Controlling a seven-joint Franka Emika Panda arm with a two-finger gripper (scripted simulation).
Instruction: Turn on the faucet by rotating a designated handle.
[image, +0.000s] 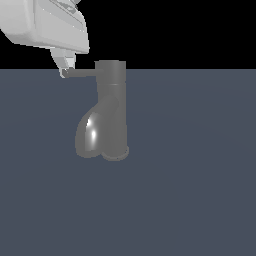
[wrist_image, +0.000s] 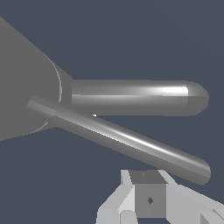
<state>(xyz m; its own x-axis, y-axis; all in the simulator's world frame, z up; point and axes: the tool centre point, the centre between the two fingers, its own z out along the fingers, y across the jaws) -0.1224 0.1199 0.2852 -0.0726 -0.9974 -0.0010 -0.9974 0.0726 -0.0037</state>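
In the wrist view the pincer (wrist_image: 151, 199) sits nearest the lens, its pale finger block just beside the free end of the handle (wrist_image: 127, 140). Whether its fingers stand apart or together cannot be told, since only part of the finger block shows. The handle is a thin straight rod, and its long axis runs away from the pincer toward the cap, with the thicker spout (wrist_image: 135, 97) showing past it.

In the exterior view the pincer (image: 65, 69) hangs at the outer tip of the handle (image: 82, 73), on the exterior view's left of the faucet (image: 107, 112), touching the tip or very nearly so. The rod lies level, sticking out sideways from the flat cap. The turn probably hinges on this: the contact is at the far end of the lever, so a sideways push across the rod's axis should swing it about the upright column.

Farther down, the round base flange rests on the table (image: 200, 200)
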